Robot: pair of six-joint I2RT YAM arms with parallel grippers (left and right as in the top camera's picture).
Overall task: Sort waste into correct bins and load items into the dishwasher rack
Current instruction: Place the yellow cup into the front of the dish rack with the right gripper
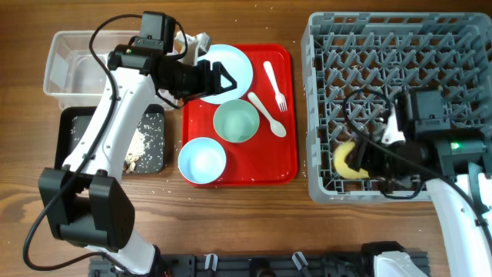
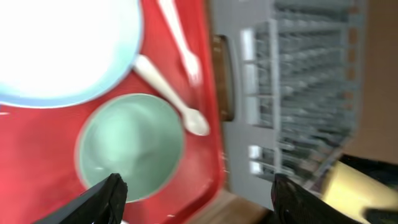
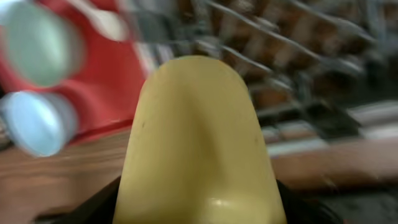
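My left gripper (image 1: 221, 79) is open and empty, hovering over the pale blue plate (image 1: 234, 61) on the red tray (image 1: 280, 165). In the left wrist view the open jaws (image 2: 199, 196) frame a greenish bowl (image 2: 130, 146), with the plate (image 2: 62, 50), spoon (image 2: 174, 93) and fork (image 2: 180, 37) beyond. The two bowls (image 1: 236, 121) (image 1: 202, 159), the fork (image 1: 275, 85) and the spoon (image 1: 267, 114) lie on the tray. My right gripper (image 1: 361, 158) is shut on the yellow cup (image 1: 346, 161) above the grey rack (image 1: 400, 46). The cup (image 3: 199, 143) fills the right wrist view. The snack wrapper is out of view.
A clear tub (image 1: 61, 61) stands at the far left. Below it is a black tray (image 1: 77, 127) holding whitish crumbs (image 1: 138, 146). A crumpled white napkin (image 1: 194, 40) lies behind my left arm. Crumbs are scattered on the wood near the trays.
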